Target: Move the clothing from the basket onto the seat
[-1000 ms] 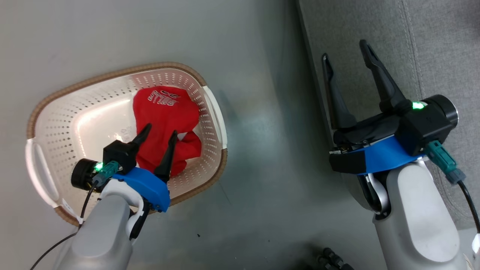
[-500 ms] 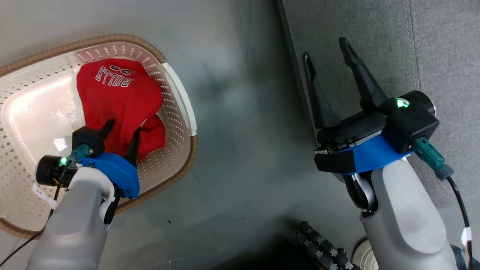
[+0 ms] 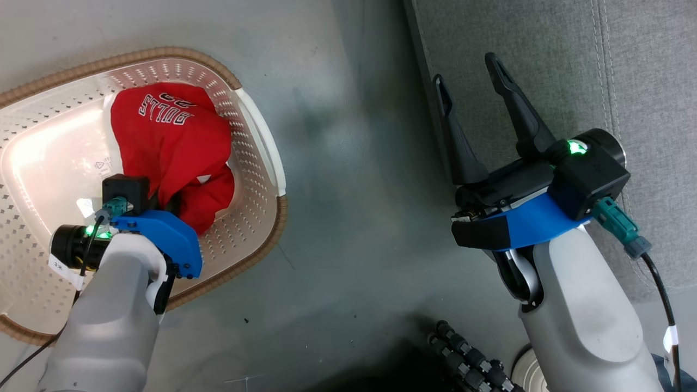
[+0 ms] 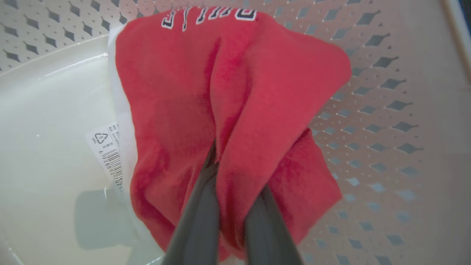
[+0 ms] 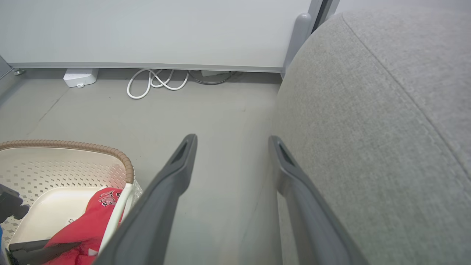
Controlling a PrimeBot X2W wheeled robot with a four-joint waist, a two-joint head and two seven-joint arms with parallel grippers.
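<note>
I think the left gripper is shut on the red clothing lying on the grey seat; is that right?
Not quite: the left gripper is shut on the red clothing inside the basket, not on the seat, as the left wrist view shows.

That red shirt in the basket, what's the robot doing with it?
The robot is picking it up. Its left gripper is down inside the basket, and the two fingers are pinched shut on a fold of the red clothing. The clothing is not yet out of the basket. The right gripper hangs open and empty at the edge of the grey seat, where the clothing is meant to go.
</note>
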